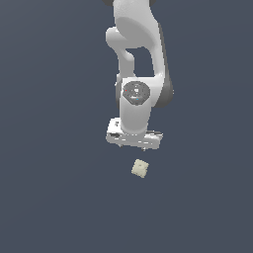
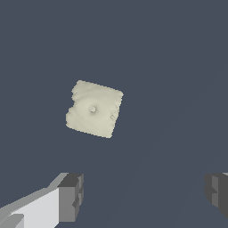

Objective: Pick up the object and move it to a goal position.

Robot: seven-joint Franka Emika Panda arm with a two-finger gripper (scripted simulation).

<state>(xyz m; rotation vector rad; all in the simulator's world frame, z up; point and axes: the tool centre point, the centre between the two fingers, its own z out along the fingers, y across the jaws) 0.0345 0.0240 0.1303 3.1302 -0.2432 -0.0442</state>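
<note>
The object (image 1: pixel 140 168) is a small pale cream lumpy cube lying on the dark grey floor, just in front of and below the arm's hand in the exterior view. In the wrist view the cube (image 2: pixel 94 109) shows its mottled upper face, turned a little askew. My gripper (image 2: pixel 144 193) is open and empty, its two dark fingertips (image 2: pixel 71 196) wide apart. The cube lies outside the gap between them, apart from both fingers. In the exterior view the hand (image 1: pixel 134 137) hangs above the floor, and the fingers are hidden behind it.
The white arm (image 1: pixel 138 54) rises behind the hand toward the top of the exterior view. The dark grey floor (image 1: pixel 49 197) stretches flat on all sides with no other object in view.
</note>
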